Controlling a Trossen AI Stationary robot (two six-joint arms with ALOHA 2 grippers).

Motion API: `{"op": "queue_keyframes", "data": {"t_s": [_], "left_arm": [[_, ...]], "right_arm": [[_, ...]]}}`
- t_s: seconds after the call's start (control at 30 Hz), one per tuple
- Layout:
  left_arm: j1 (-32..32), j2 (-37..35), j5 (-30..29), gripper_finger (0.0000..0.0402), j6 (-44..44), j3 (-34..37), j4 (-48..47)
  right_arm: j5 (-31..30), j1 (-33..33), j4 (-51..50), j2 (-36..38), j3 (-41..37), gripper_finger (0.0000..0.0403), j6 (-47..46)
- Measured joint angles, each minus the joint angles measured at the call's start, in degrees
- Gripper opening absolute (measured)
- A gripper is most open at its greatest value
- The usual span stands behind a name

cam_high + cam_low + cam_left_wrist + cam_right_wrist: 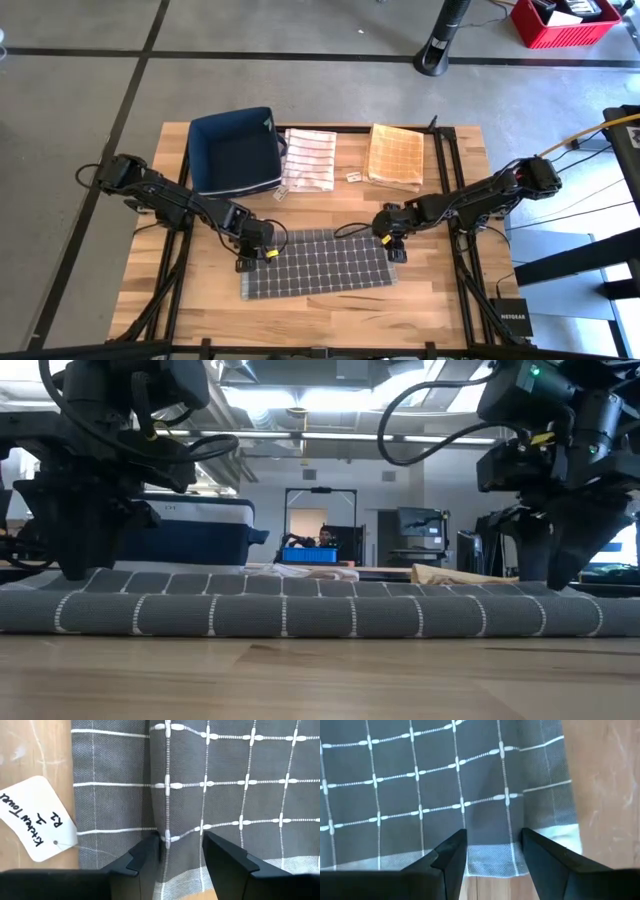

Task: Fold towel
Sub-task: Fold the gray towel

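A grey towel with a white grid lies flat on the wooden table, near its front. My left gripper points down at the towel's far left corner, open, with its fingertips on the cloth. My right gripper points down over the towel's far right corner, open, one finger on each side of a strip of the hem. In the low view the left gripper and the right gripper stand at the two ends of the towel. My left gripper comes from above and slants down, its fingertips set on the towel a little in from the far left corner. A low ridge of cloth stands up beside one finger, and flat cloth fills the rest of the gap. The towel lies on the table. My right gripper stands low over the far hem; I cannot tell whether it touches the cloth.
A white paper tag lies on the wood beside the towel's far edge. At the back of the table stand a dark blue bin, a striped white towel and a folded tan towel. Bare wood shows in front of the grey towel.
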State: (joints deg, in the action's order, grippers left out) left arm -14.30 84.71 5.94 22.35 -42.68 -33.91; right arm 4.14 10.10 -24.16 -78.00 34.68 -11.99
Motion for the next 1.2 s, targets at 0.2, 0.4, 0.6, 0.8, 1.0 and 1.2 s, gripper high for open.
{"op": "queue_keyframes", "data": {"t_s": [0.2, 0.4, 0.6, 0.8, 1.0, 1.2], "left_arm": [[0.00, 0.00, 0.00, 0.0143, 0.04, 0.02, 0.07], [0.00, 0.00, 0.00, 0.0143, 0.17, 0.01, 0.04], [-0.42, 0.00, -0.07, 0.0123, 1.82, 0.00, 0.09], [-2.80, 0.01, -0.11, 0.0022, 4.05, 0.00, 0.11], [-5.36, 0.00, -2.34, 0.0009, 6.49, -0.02, 0.08], [-8.53, -1.55, -6.15, 0.0003, 12.82, -4.31, -5.01]], "right_arm": [[-1.93, -0.03, 0.32, -1.19, 0.00, 0.0189, 1.34], [0.96, -0.01, 0.48, -1.51, 0.00, 0.0117, 1.69], [0.52, -0.01, 0.38, -1.33, 0.06, 0.0012, 2.18], [0.53, 0.05, -2.72, -1.16, 2.76, 0.0006, 1.99], [0.57, 0.05, -3.33, -1.14, 3.94, 0.0005, 2.21], [-1.25, 1.16, -9.06, 0.56, 7.93, 0.0003, 3.11]]}}
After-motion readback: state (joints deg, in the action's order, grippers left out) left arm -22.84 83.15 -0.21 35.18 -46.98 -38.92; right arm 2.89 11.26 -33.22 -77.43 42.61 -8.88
